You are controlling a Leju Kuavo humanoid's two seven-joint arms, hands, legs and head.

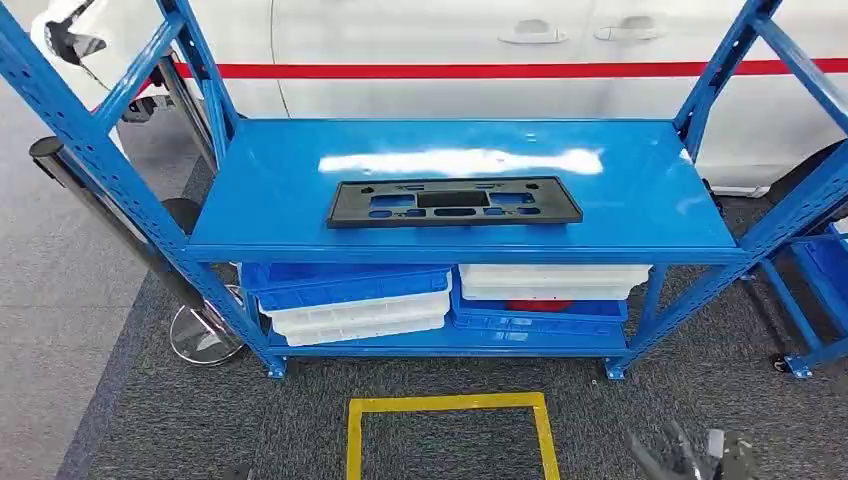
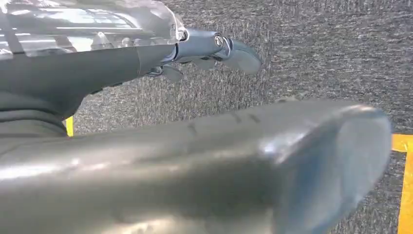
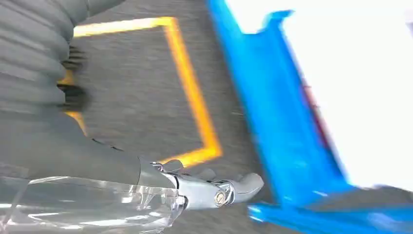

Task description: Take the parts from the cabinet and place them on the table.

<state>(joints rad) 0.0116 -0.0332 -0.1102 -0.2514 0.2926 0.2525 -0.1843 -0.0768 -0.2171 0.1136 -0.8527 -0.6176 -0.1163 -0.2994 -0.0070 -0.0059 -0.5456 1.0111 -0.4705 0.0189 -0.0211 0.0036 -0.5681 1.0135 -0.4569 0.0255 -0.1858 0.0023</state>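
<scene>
At the far left of the head view a grey post [image 1: 100, 210] leans behind the blue rack [image 1: 120, 190], its round metal base [image 1: 205, 335] resting on the grey carpet [image 1: 150, 420]. The rack's upper shelf [image 1: 280, 200] is a glossy blue sheet, and the black plastic part [image 1: 453, 202] lies flat on it, roughly in the middle and a little toward the near edge, its long side running left to right, with several cut-outs along it. Nothing touches the part.

Under the shelf, on the lower level, a blue tray [image 1: 345, 282] sits on stacked white trays [image 1: 355, 318] at the left; to their right a white tray [image 1: 553, 278] sits over another blue tray [image 1: 540, 315], with something red [image 1: 538, 304] showing between them. Behind the rack stands a white car [image 1: 450, 40] with a red stripe [image 1: 450, 70].

On the carpet in front of the rack a yellow taped square [image 1: 450, 404] is marked.

The left hand [image 2: 214, 48] hangs over the carpet in the left wrist view, its fingers [image 2: 241, 56] stretched out and apart, holding nothing. The right hand [image 3: 219, 187] shows in the right wrist view near a foot of the rack [image 3: 292, 214] and beside the yellow tape [image 3: 195, 105], fingers likewise extended and empty; in the head view it is a blurred shape [image 1: 685, 455] at the near right.
</scene>
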